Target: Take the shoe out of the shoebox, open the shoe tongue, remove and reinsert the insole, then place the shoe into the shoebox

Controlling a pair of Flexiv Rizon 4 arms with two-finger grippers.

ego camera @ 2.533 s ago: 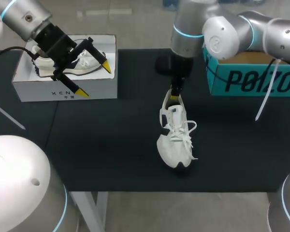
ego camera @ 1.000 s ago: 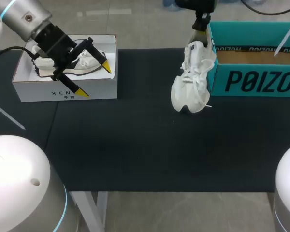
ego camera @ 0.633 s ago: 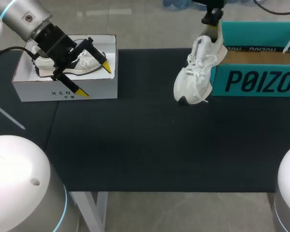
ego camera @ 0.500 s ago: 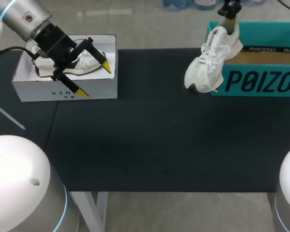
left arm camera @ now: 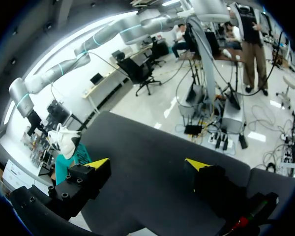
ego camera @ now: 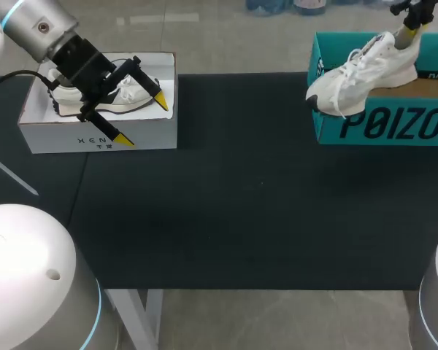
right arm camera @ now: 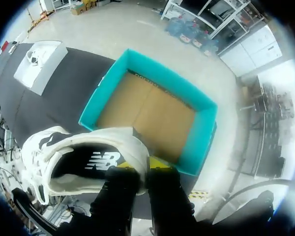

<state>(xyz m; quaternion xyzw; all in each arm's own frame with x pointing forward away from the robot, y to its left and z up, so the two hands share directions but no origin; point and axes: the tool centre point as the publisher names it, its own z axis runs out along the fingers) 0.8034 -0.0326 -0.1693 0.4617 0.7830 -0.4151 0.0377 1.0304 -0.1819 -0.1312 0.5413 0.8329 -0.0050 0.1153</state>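
Note:
A white sneaker (ego camera: 361, 71) hangs in the air over the front left part of the open teal shoebox (ego camera: 383, 125). Its toe juts out past the box's left corner. My right gripper (ego camera: 408, 34) is shut on the heel collar. In the right wrist view the sneaker (right arm camera: 78, 155) is pinched at the heel by the right gripper (right arm camera: 141, 166), with the shoebox (right arm camera: 204, 129) below and its brown floor bare. My left gripper (ego camera: 142, 119) stands open above the front of a white box at the far left. It holds nothing, as the left wrist view shows the left gripper (left arm camera: 147, 164) empty.
The white box (ego camera: 95, 135) at the left holds a second pale sneaker (ego camera: 131, 95). A black mat (ego camera: 241, 189) covers the table between the two boxes. In the left wrist view the hanging sneaker (left arm camera: 63, 139) shows far ahead.
My right arm has carried the sneaker up and to the right, from beside the teal box's left end to above the box, tipping it nearly level. The left arm has stayed still.

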